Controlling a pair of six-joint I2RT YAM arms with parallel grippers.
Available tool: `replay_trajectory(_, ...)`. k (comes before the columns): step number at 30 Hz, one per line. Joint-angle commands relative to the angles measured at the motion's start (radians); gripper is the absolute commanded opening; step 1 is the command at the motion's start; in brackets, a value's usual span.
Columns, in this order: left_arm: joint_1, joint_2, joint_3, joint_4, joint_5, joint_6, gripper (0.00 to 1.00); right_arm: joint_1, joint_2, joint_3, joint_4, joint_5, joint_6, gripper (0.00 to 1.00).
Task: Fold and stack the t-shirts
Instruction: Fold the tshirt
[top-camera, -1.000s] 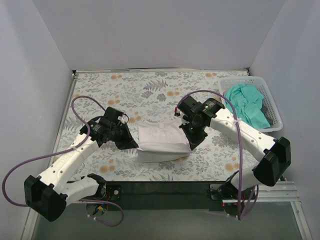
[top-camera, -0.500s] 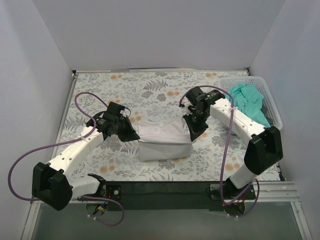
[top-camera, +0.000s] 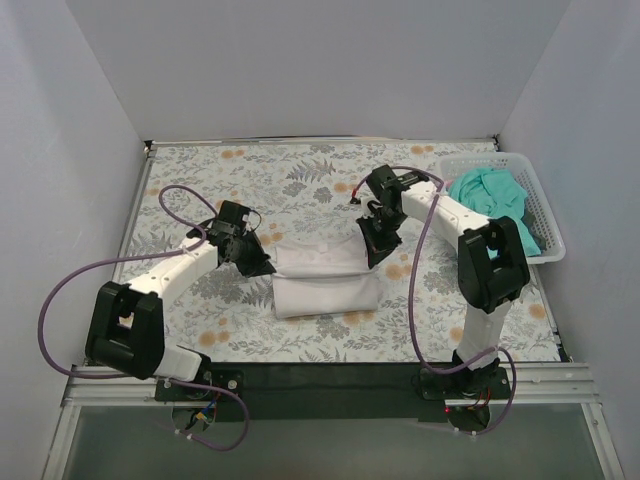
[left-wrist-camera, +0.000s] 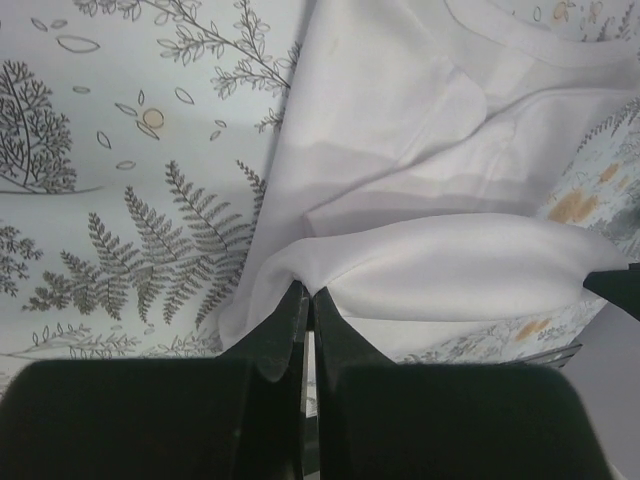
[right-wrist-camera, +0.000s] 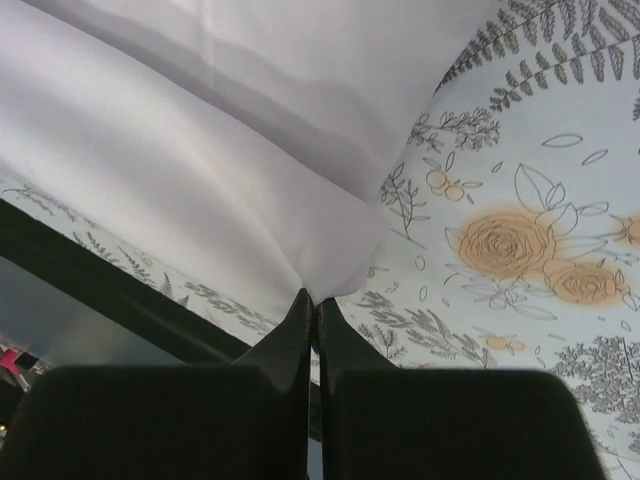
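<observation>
The white t-shirt (top-camera: 322, 276) lies partly folded in the middle of the floral table, with a folded-over layer in front. My left gripper (top-camera: 268, 268) is shut on its left edge; the left wrist view shows the cloth (left-wrist-camera: 430, 270) pinched between the jaws (left-wrist-camera: 308, 292). My right gripper (top-camera: 374, 258) is shut on the shirt's right edge; the right wrist view shows the cloth (right-wrist-camera: 200, 180) pinched at the tips (right-wrist-camera: 314, 298). The teal-green t-shirt (top-camera: 495, 207) lies crumpled in the basket at the right.
The white lattice basket (top-camera: 548, 230) stands at the table's right edge, near the right wall. The floral tablecloth (top-camera: 200, 190) covers the table. Purple cables loop from both arms. A dark strip runs along the near edge (top-camera: 320, 375).
Both grippers have carried the shirt's near edge away from the arm bases towards the far side, folding it over. The arms have come down lower and the shirt now lies flatter.
</observation>
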Motion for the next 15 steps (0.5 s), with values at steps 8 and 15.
replay_trajectory(8, 0.024, 0.108, -0.007, 0.158, -0.024, 0.041, 0.0, -0.065, 0.097, -0.097, 0.203, -0.041, 0.002, 0.01)
replay_trajectory(15, 0.024, 0.082, -0.01, 0.162, -0.016, 0.054, 0.0, -0.068, 0.038, -0.091, 0.2, -0.039, 0.024, 0.01)
